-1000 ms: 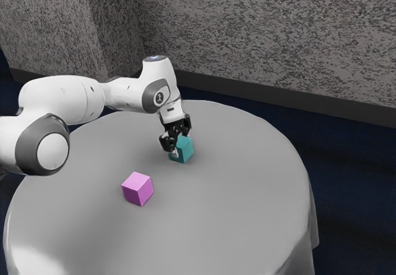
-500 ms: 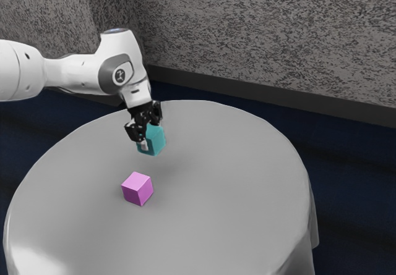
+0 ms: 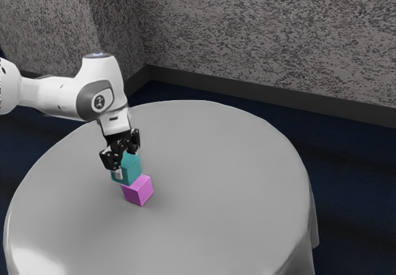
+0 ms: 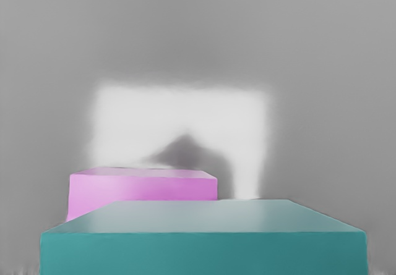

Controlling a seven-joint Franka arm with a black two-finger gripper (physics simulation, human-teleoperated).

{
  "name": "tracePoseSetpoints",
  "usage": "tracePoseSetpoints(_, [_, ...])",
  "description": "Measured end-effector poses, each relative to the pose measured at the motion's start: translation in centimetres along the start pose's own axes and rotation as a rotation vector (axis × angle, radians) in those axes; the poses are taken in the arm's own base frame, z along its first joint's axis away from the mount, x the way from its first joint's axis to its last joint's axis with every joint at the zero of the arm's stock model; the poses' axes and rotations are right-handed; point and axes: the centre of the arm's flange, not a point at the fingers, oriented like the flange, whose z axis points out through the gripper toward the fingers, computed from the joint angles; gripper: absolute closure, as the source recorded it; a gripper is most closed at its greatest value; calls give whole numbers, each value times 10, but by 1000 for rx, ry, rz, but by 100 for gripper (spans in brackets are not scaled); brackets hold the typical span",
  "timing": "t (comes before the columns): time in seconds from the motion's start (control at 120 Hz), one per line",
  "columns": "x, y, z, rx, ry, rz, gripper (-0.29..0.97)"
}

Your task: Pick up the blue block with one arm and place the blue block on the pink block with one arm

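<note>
My black gripper (image 3: 122, 167) is shut on the teal-blue block (image 3: 127, 168), holding it just above the pink block (image 3: 137, 190) and a little toward the exterior view's left of it. The blue block's lower edge looks close to the pink block's top; I cannot tell whether they touch. In the wrist view the blue block (image 4: 204, 238) sits large right under my hand, with the pink block (image 4: 141, 188) partly covered behind it on the grey tabletop.
The round table (image 3: 247, 182) under a grey cloth carries just the two blocks. A speckled grey wall (image 3: 278, 34) stands behind it, and dark floor surrounds the table.
My arm has carried the blue block off the table's middle, toward the exterior view's left and front, then down to just over the pink block. The pink block has stayed put.
</note>
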Motion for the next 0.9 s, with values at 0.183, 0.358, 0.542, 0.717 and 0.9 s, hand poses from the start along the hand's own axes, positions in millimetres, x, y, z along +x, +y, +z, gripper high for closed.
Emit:
tracePoseSetpoints(0.183, [1, -9, 11, 20, 4, 11, 30])
tracePoseSetpoints(0.358, [1, -15, 10, 49, 12, 12, 30])
tracePoseSetpoints(0.542, [-1, -14, 22, 27, 21, 8, 17])
tracePoseSetpoints(0.717, [0, -13, 18, 31, 21, 9, 7])
tracePoseSetpoints(0.9, [9, 12, -88, 132, 27, 5, 3])
